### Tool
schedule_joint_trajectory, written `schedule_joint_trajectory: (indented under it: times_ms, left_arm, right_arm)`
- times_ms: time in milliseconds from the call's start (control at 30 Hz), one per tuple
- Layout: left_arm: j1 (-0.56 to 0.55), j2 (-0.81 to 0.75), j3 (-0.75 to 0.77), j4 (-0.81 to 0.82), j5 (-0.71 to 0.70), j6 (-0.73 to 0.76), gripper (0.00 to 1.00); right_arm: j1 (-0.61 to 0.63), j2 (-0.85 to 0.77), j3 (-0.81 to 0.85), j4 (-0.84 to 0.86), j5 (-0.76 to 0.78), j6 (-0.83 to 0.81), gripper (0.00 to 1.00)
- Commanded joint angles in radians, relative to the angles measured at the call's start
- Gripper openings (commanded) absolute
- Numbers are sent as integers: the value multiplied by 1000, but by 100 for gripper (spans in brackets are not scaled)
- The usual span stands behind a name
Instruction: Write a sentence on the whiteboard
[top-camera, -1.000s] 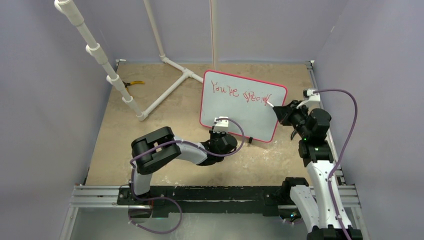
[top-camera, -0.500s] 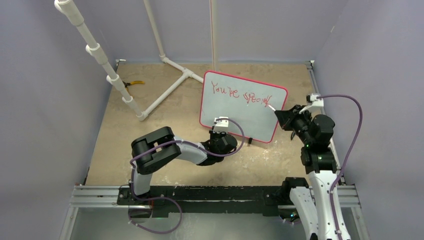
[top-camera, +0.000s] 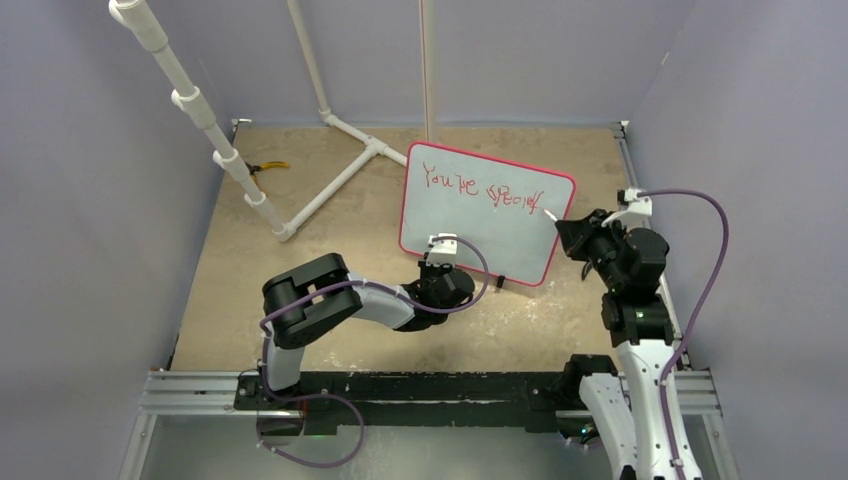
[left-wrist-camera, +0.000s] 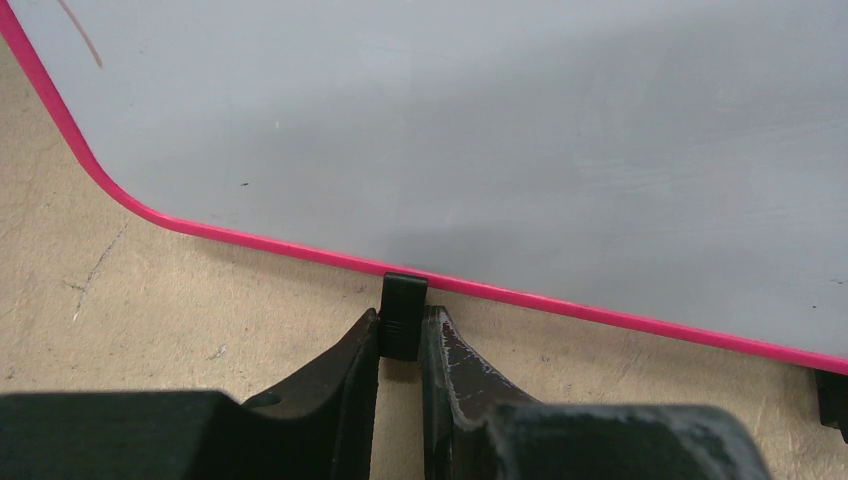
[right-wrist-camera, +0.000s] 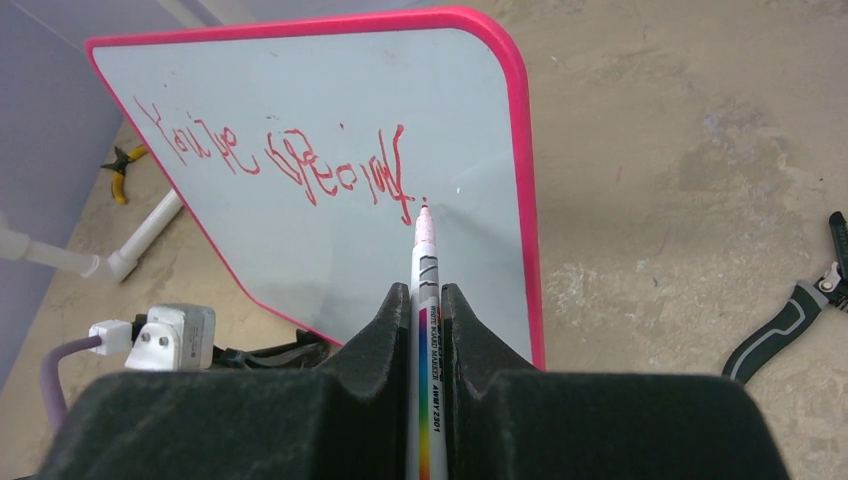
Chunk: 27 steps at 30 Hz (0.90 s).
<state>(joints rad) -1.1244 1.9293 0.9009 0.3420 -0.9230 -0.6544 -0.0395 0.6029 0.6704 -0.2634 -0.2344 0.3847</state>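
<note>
Penmanship by robot: the marker (right-wrist-camera: 424, 245) is clamped between the closed fingers of the right gripper (right-wrist-camera: 426, 300). Its long axis is pointed straight up the middle of the right wrist view, and its pink tip is set at the whiteboard (right-wrist-camera: 330, 265). Whether the tip is touching the surface or just off it cannot be told. The sentence (right-wrist-camera: 280, 155), seen upright here, is spread to the upper left of the tip, and its last stroke is just beside it. Only a narrow strip of bare board is seen between the tip and the pink frame (right-wrist-camera: 528, 200) at the right. In the overhead view the board is propped at centre frame on the table (top-camera: 300, 270), with a wide blank field below the writing. Its lower edge is steadied by the left gripper (left-wrist-camera: 400, 335), pinched closed around a small black foot (left-wrist-camera: 404, 300). The right arm is judged the nearer to the text. Any further word would likely have to be placed lower, down and back toward the left of the board.
</note>
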Motion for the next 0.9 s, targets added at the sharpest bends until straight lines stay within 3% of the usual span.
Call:
schedule_joint_trajectory:
  times_ms: [0, 867]
  left_arm:
    - [9, -45, -9, 22, -60, -21, 0]
    - [5, -51, -9, 18, -65, -27, 0]
  right_arm:
    - [1, 8, 37, 40, 1, -3, 0]
    - [1, 55, 62, -21, 50, 19, 0]
